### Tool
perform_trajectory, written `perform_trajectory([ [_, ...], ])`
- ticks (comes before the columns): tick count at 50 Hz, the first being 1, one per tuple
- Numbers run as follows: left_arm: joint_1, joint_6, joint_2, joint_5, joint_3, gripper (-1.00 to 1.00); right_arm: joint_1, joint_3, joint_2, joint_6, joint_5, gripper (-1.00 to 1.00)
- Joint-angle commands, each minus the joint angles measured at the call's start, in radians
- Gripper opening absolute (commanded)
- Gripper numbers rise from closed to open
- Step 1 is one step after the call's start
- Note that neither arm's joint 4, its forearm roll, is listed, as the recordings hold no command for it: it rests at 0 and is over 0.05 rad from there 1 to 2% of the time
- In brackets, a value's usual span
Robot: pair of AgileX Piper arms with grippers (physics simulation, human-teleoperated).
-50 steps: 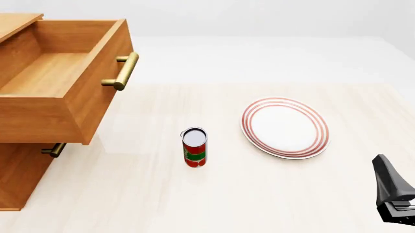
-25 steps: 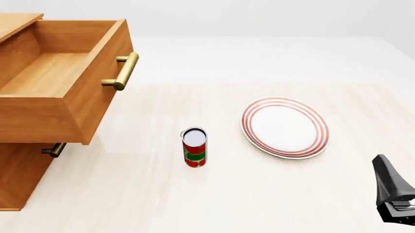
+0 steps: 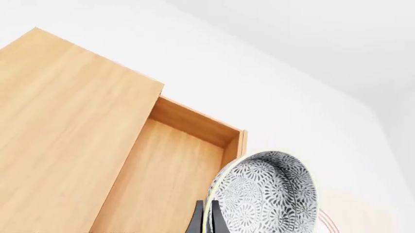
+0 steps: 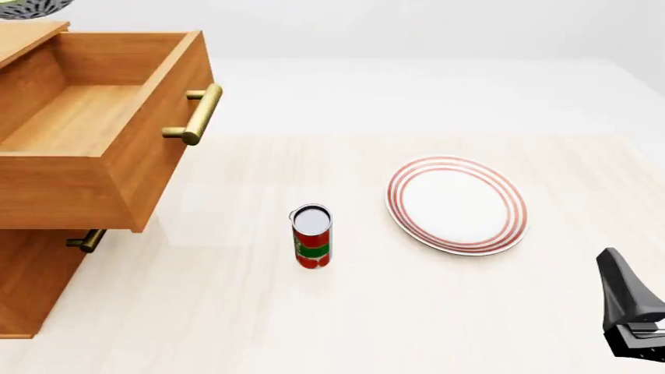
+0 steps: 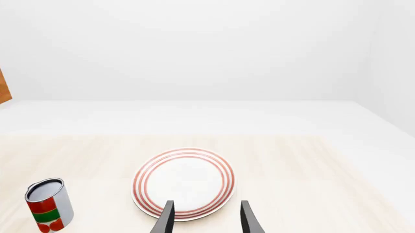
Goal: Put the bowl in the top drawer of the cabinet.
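Observation:
The bowl (image 3: 266,194), white with a dense blue-grey floral pattern, hangs tilted on edge above the open top drawer (image 3: 168,179). My left gripper (image 3: 206,224) is shut on its rim, one dark finger on each side. In the front view only a sliver of the bowl (image 4: 26,6) shows at the top left corner, above the cabinet (image 4: 31,288); the left gripper itself is out of that view. The top drawer (image 4: 83,117) stands pulled out with nothing inside, its brass handle (image 4: 198,113) facing right. My right gripper (image 5: 206,219) is open and holds nothing, low over the table near the plate.
A white plate with red rings (image 4: 457,204) lies right of centre. A red and green can (image 4: 311,236) stands upright mid-table. The lower drawer's small handle (image 4: 89,240) shows under the open drawer. The right arm's black body (image 4: 628,312) sits at the lower right.
An edge of the bowl has come into the front view's top left corner, where nothing showed before. The right arm, plate and can have not moved.

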Motion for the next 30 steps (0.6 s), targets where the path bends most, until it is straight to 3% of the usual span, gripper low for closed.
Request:
perform_trajectory([
  [1, 0.015, 0.010, -0.001, -0.008, 0.019, -1.00, 0.000, 0.000, 0.000, 0.000, 0.000, 1.00],
  [30, 0.012, 0.028, -0.004, -0.022, 0.091, -1.00, 0.000, 0.000, 0.000, 0.000, 0.000, 1.00],
])
